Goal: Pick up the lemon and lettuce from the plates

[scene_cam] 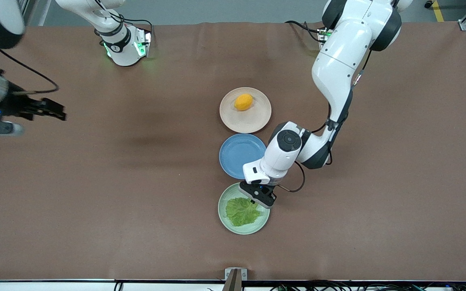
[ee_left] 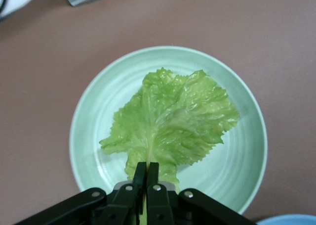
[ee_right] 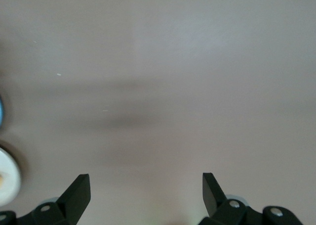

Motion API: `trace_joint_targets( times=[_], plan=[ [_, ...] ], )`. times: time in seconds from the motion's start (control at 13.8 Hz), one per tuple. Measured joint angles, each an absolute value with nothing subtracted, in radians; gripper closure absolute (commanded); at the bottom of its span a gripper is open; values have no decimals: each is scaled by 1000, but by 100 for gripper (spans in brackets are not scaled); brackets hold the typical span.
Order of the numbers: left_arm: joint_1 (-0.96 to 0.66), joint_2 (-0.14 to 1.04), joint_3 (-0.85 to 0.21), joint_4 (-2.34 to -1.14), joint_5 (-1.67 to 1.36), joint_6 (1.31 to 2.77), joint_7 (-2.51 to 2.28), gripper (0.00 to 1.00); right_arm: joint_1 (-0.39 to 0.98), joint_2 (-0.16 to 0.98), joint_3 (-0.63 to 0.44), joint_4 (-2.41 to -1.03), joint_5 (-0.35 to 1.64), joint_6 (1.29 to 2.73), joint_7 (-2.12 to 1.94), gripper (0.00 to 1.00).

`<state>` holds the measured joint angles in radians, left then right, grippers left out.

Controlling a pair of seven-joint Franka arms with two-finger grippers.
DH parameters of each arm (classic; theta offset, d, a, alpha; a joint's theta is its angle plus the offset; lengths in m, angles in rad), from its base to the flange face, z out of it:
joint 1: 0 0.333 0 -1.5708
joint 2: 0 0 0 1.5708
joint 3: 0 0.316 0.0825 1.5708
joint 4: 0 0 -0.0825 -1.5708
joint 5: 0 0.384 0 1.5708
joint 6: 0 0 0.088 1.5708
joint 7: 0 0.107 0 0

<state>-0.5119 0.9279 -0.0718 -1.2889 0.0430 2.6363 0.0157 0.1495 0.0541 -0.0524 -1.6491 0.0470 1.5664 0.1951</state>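
Note:
The lettuce (scene_cam: 242, 211) lies on the mint green plate (scene_cam: 224, 217), the plate nearest the front camera. My left gripper (scene_cam: 254, 199) is down at the leaf's stalk end, shut on the pale stalk. In the left wrist view the fingers (ee_left: 140, 173) pinch the stalk of the lettuce (ee_left: 173, 121) on the green plate (ee_left: 96, 104). The lemon (scene_cam: 243, 102) sits on the beige-pink plate (scene_cam: 257, 119), farthest from the front camera. My right gripper (scene_cam: 57, 111) is open and empty, up over bare table at the right arm's end; its own view (ee_right: 146, 183) shows mostly table, with the edges of two plates at the left.
An empty blue plate (scene_cam: 237, 153) lies between the two task plates, partly under the left arm's wrist; its edge shows in the left wrist view (ee_left: 289, 220). Brown table surface (scene_cam: 136, 194) surrounds the row of plates.

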Motion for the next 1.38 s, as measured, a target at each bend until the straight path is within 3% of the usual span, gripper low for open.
trace_joint_targets(
  times=[0.29, 0.51, 0.73, 0.94, 1.38],
  plan=[
    [-486, 847, -61, -1291, 43, 2569, 14, 100, 393, 59, -44, -1695, 124, 1645, 641, 0],
    [-414, 741, -61, -1328, 43, 2480, 14, 100, 574, 60, -43, -1778, 134, 1805, 929, 0],
    [-338, 576, -58, -1493, 43, 2408, 7, 100, 754, 78, -42, -1889, 133, 1996, 1169, 0],
    [-239, 445, -56, -1719, 44, 2404, 4, 100, 882, 167, -43, -1925, 126, 2118, 1321, 0],
    [-55, 336, -54, -1981, 109, 2410, 9, 99, 1035, 405, -46, -1919, 39, 2367, 1613, 0]
  ],
)
